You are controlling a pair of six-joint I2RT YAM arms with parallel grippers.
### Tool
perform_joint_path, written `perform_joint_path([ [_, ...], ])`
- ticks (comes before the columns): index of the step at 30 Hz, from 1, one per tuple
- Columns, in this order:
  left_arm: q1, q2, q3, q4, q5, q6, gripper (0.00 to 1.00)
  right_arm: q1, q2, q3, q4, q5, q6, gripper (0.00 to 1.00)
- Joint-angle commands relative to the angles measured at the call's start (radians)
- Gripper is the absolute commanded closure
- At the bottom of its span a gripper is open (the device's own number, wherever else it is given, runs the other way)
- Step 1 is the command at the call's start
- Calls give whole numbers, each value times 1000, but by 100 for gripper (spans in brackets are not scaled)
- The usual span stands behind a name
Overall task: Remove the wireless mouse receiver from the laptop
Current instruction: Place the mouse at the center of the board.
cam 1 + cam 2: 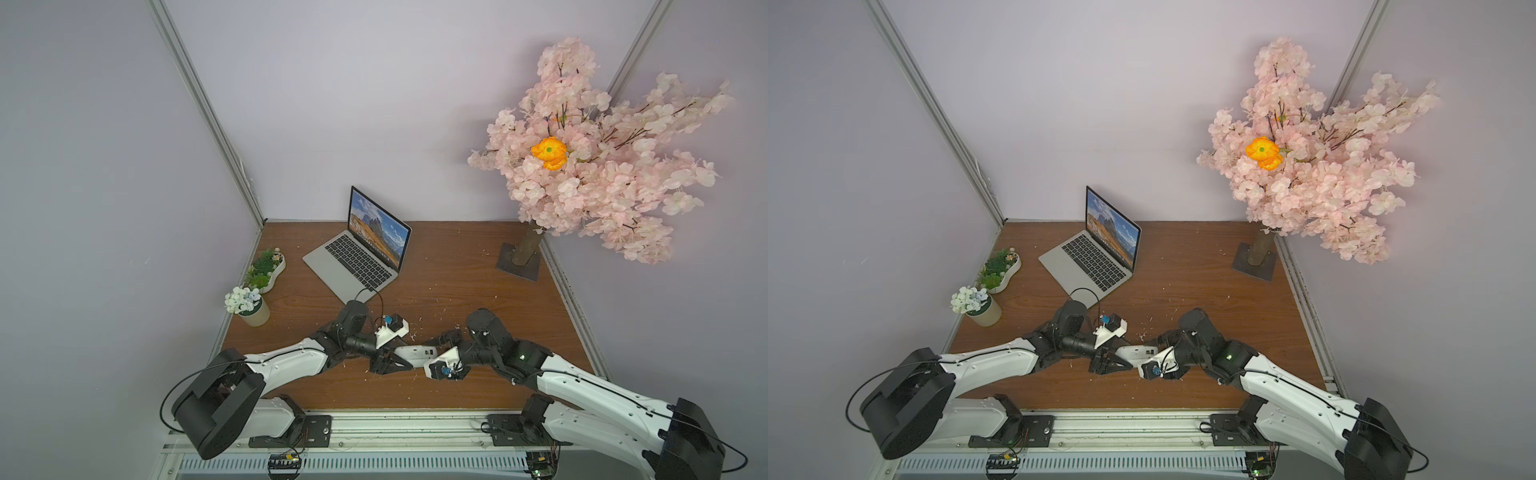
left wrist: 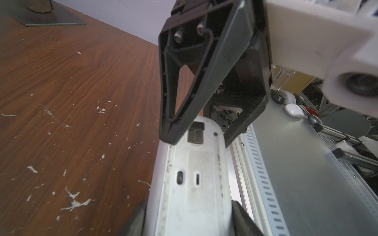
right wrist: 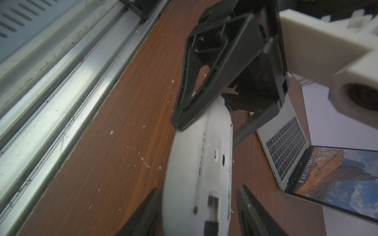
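Extraction from the slim silver-grey laptop (image 1: 357, 262) looks done, judging by how things lie. The tiny dark wireless mouse receiver (image 2: 195, 133) sits in a recess in the white underside of the oval mouse (image 1: 415, 352). That is well apart from the laptop, which stands open toward the back of the brown wooden table (image 1: 457, 282).

The left hand (image 3: 206, 130) is clamped tight across one end of the mouse, underside turned up. The right hand (image 2: 199, 143) straddles the other end, jaws partly apart on either side of the recess; whether they press the shell cannot be told.

What remains is probably to release and set the mouse down without jolting the stub loose.

A white kidney-shaped planter (image 1: 276, 276) holds small green plants. A round cream pot (image 1: 255, 318) holds white flowers.
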Motion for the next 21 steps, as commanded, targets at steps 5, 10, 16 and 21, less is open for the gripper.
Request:
perform_joint_path([
  [5, 26, 37, 27, 22, 106, -21, 55, 26, 3, -11, 100, 36, 23, 47],
  [10, 34, 48, 36, 25, 128, -20, 55, 30, 8, -8, 113, 40, 25, 56],
  [16, 41, 66, 51, 20, 148, -14, 54, 32, 13, -5, 133, 33, 47, 72],
  [21, 45, 78, 58, 9, 166, -9, 51, 31, 15, 0, 146, 17, 86, 93],
])
